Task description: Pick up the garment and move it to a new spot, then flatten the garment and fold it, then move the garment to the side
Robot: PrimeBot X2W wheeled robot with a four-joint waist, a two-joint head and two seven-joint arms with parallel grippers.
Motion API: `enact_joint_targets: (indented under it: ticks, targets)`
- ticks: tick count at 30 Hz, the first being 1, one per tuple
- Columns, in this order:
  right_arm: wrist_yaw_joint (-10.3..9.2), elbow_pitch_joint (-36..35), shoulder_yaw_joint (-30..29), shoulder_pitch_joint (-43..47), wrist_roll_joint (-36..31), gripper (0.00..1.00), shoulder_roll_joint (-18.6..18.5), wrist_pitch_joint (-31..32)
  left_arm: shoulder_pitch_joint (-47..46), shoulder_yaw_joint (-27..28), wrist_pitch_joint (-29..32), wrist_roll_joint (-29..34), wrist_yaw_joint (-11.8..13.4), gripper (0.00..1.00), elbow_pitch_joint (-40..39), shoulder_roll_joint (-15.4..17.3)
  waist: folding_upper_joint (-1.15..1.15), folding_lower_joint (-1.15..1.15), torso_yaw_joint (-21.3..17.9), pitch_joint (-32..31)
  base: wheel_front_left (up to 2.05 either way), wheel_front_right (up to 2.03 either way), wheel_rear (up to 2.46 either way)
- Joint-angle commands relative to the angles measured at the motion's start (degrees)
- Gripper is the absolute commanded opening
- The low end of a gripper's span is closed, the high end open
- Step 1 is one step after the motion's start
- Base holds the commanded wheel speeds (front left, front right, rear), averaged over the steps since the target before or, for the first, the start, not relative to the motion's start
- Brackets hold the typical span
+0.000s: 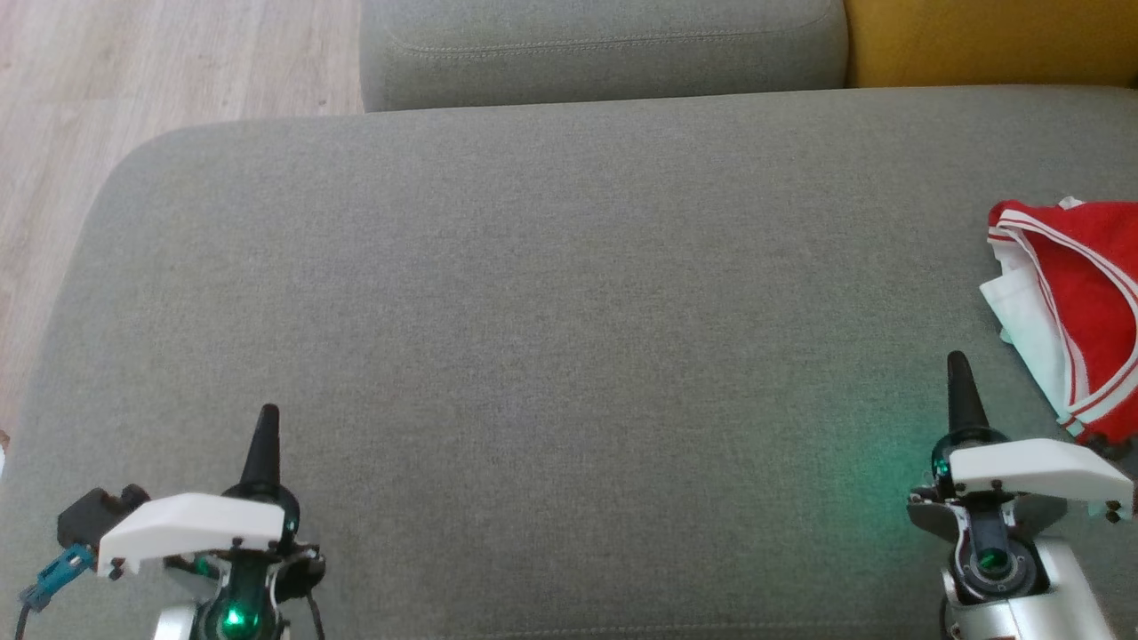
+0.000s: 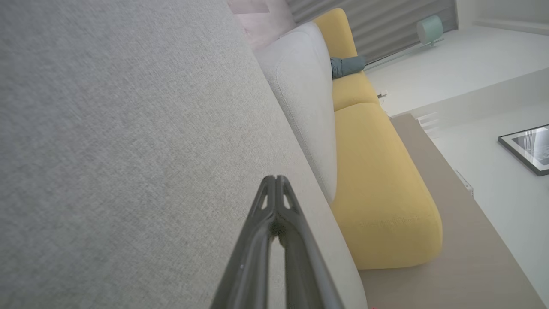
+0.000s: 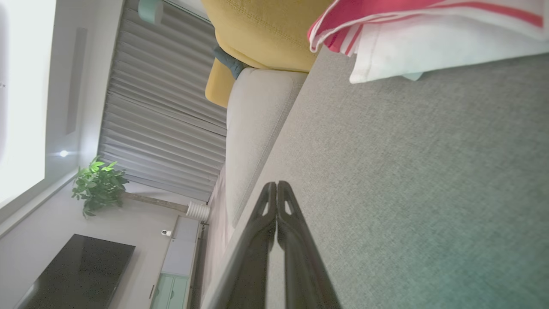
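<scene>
Two closed, empty grippers: my left gripper (image 1: 268, 416) and right gripper (image 1: 957, 360) sit over the grey sofa cushion (image 1: 533, 311), fingertips together. The red-and-white garment (image 1: 1089, 302) lies bunched at the cushion's right edge, just beside my right gripper, well apart from my left.

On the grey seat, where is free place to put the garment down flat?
The wide middle of the grey seat is bare, from its left edge to the garment, beyond the left gripper and right gripper. Crowded at the right edge, where the garment lies.
</scene>
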Motion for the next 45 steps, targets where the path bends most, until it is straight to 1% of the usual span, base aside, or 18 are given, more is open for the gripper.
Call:
enact_joint_targets:
  ticks: [1, 41, 45]
  targets:
    - [0.26, -2.9, 0.3, -1.2, 2.1, 0.0, -0.1, 0.6, -2.3, 1.7, 0.4, -1.9, -0.8, 0.0, -2.2, 0.7, 0.0, 0.0, 0.0, -0.1, 0.0, 0.0, 0.0]
    - [0.38, -11.7, -3.6, 3.6, 26.6, 0.0, 0.1, 7.0, -2.4, 5.8, 6.9, -26.5, -5.8, 0.0, -4.7, 1.0, 0.0, 0.0, 0.3, -2.1, 0.0, 0.0, 0.0]
    - [0.39, -11.9, -3.7, 3.7, 27.1, 0.0, 0.1, 7.1, -2.4, 5.9, 7.0, -26.9, -5.9, 0.0, -4.7, 1.0, 0.0, 0.0, 0.3, -2.1, 0.0, 0.0, 0.0]
